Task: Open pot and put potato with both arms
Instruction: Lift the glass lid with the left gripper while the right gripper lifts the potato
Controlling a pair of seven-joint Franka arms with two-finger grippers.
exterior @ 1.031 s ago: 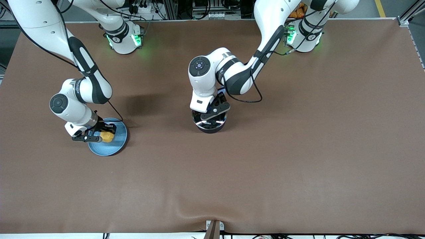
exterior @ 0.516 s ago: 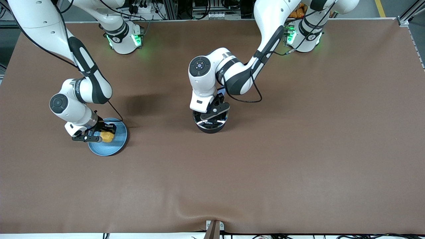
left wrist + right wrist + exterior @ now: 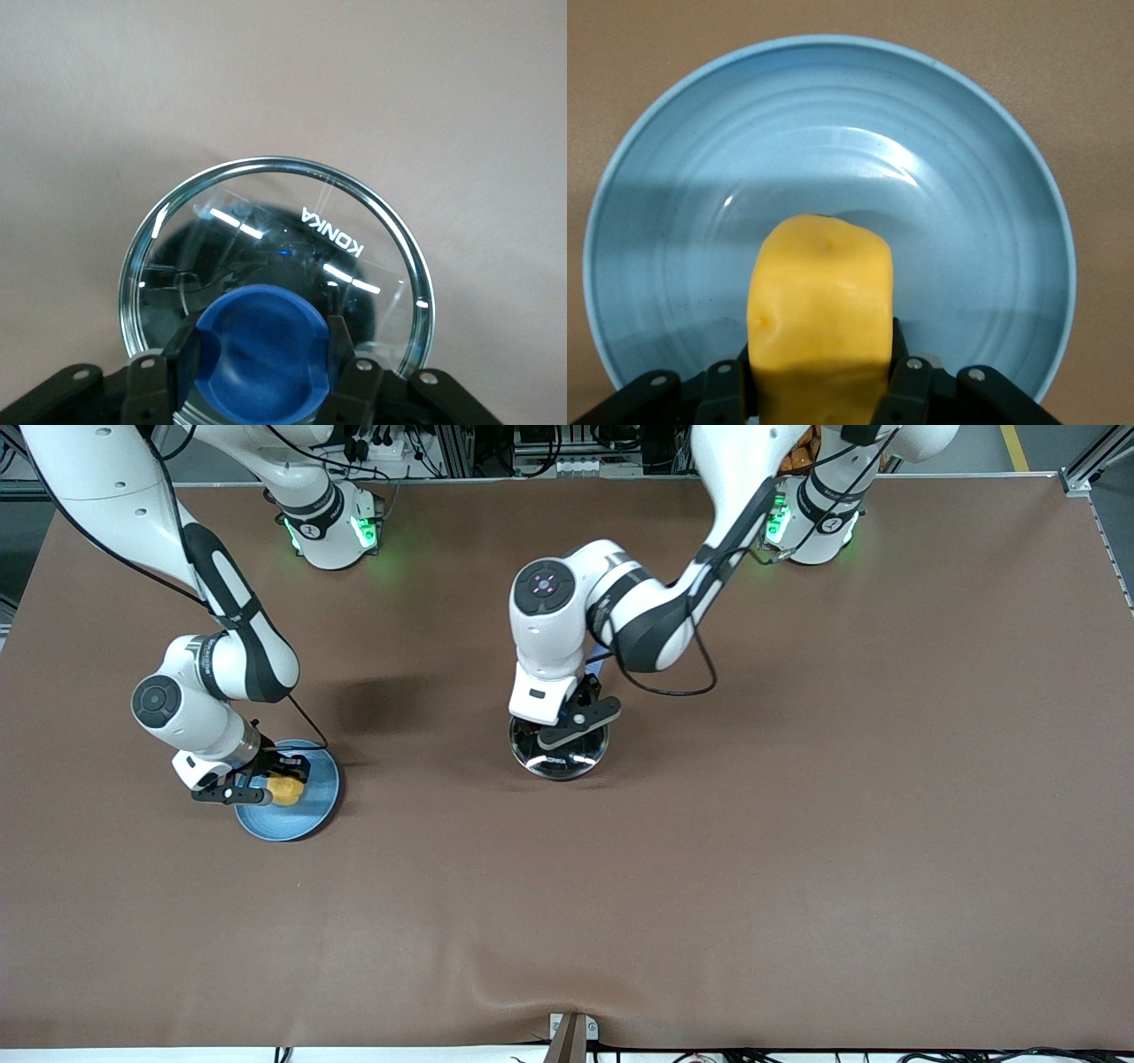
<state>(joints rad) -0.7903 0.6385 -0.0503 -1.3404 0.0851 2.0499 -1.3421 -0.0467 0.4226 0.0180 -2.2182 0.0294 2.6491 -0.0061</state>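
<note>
My left gripper is shut on the blue knob of the clear glass lid and holds the lid a little above the pot. Through the glass the black pot shows smaller and off centre. In the front view the lid covers the pot, and a bit of its blue handle shows under the left wrist. My right gripper is shut on the yellow potato low over the blue plate. Whether the potato touches the plate I cannot tell.
The blue plate lies toward the right arm's end of the table, with the pot near the middle. Brown table covering stretches wide toward the left arm's end and toward the front camera. A small bracket sits at the table's near edge.
The left gripper closed on the lid's knob and rose with it, so the lid came up off the pot. The right arm and the potato have not moved.
</note>
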